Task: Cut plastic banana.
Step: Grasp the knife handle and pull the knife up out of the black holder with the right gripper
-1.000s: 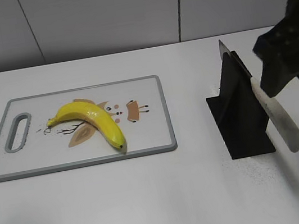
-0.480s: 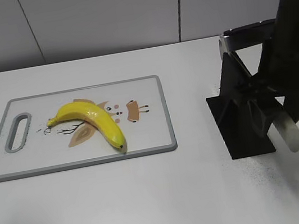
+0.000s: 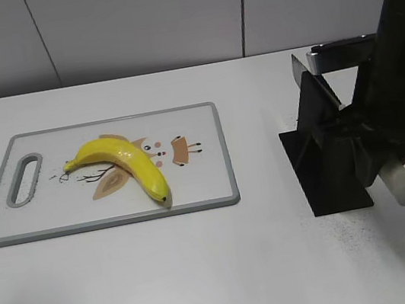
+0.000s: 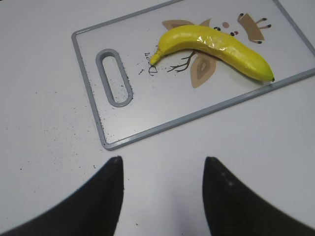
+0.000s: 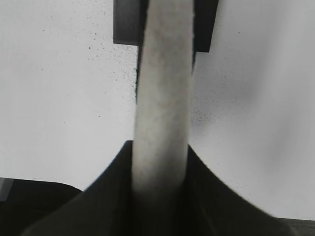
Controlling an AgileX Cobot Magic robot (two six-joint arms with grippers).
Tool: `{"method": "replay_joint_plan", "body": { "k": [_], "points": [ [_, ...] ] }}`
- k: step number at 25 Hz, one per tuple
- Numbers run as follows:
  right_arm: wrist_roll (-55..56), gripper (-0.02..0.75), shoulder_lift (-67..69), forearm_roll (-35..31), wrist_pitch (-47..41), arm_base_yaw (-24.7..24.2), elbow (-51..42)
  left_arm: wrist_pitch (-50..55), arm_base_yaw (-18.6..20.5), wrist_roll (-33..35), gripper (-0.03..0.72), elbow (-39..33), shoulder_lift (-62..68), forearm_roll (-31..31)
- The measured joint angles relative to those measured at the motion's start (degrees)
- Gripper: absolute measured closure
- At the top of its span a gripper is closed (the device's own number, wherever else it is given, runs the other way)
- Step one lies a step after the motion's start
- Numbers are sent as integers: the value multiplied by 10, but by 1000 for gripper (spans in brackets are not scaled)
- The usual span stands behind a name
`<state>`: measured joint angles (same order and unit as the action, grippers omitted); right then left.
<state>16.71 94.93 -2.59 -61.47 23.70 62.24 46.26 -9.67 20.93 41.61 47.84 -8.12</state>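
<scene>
A yellow plastic banana (image 3: 123, 164) lies on the white cutting board (image 3: 222, 156) at the left. A knife with a white handle (image 3: 399, 184) and grey blade (image 3: 299, 69) rests slanted in a black stand (image 3: 334, 177) at the right. My right gripper (image 3: 369, 160) is shut on the knife handle (image 5: 165, 98); both fingers press its sides (image 5: 160, 152). My left gripper (image 4: 164, 160) is open and empty above bare table, just in front of the board's (image 4: 98, 128) near edge, with the banana (image 4: 216, 46) beyond it. The left gripper is outside the exterior view.
The board has a grey rim and a handle slot (image 3: 24, 180) at its left end. The black stand's base (image 5: 128, 24) shows under the handle in the right wrist view. A grey wall runs behind the white table.
My right arm has come down from the upper right onto the knife handle and shut around it. The knife has shifted slightly in the stand. The banana and board have not moved.
</scene>
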Motion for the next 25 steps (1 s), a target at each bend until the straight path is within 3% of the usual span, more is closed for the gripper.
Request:
{"method": "replay_joint_plan", "body": {
  "k": [15,25],
  "points": [
    [25,572,-119,-6,-14,0,8,-2,0,0,182,0,0,0],
    [24,575,-153,56,-83,1,156,-10,0,1,182,0,0,10]
  ]
}}
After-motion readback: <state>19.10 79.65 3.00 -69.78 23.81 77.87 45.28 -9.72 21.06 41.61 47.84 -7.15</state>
